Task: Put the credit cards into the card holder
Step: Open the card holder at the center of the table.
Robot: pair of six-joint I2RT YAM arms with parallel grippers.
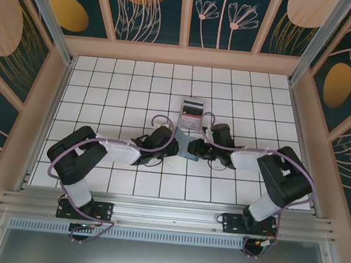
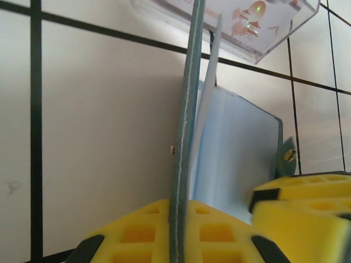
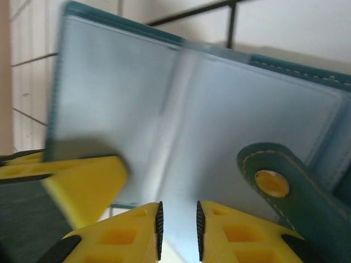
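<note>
Over the white-tiled surface [image 1: 117, 88] the card holder [image 1: 186, 146] stands open, seemingly unfilled, cover pinched in the left hand [image 2: 178, 241], right hand [image 3: 178, 227] nearly closed at an inner leaf, grip unclear; credit cards [image 1: 192, 104] sit in a clear stand [image 2: 274, 46] beyond.

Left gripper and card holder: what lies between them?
Nothing: in the left wrist view the left gripper clamps the card holder directly by its teal cover.
</note>
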